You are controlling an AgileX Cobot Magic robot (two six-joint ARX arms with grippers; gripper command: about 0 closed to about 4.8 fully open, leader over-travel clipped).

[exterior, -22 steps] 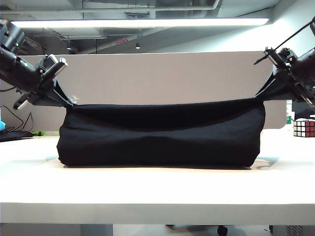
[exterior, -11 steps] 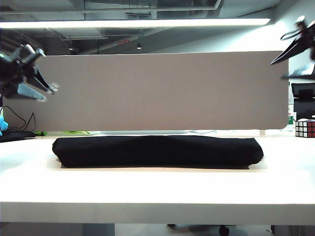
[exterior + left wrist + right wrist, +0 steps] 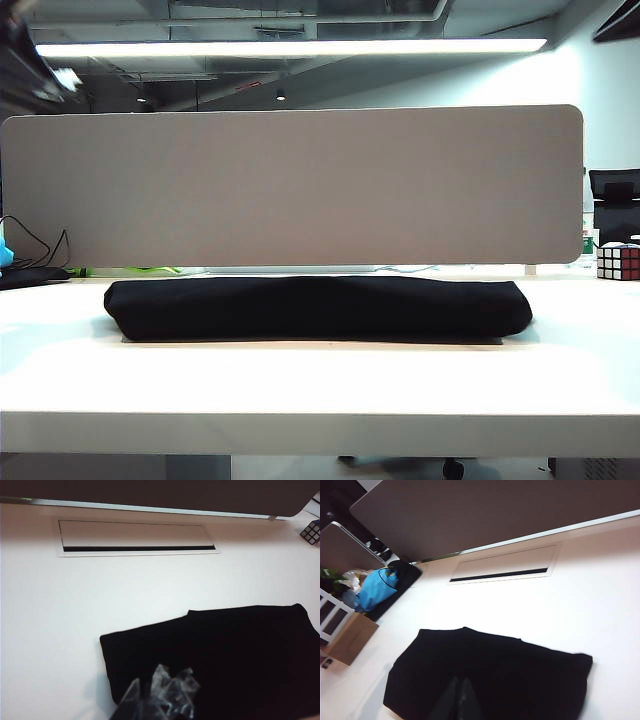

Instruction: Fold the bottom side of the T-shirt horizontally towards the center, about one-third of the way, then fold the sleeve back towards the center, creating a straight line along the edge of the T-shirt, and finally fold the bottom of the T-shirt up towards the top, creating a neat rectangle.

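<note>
Both arms have lifted away since a second ago, when each gripper held up a corner of the T-shirt [image 3: 318,308]; one shirt now lies released, folded into a long flat rectangle across the middle of the white table [image 3: 300,385].

One T-shirt, two grippers, one puzzle cube [image 3: 618,261], two grey partition panels [image 3: 292,185]. Left gripper [image 3: 161,700] hangs high above the shirt's near end, its two fingers brought together and holding nothing; right gripper [image 3: 459,700] hangs likewise over the other end, its two dark fingers pressed together and empty. In the exterior view only a blurred part of the left arm shows at the upper left corner, and a dark tip of the right gripper at the upper right. One slot cover [image 3: 136,536] is set in the tabletop beyond the shirt; the cube stands at the table's far right edge, well apart from the fabric.
</note>
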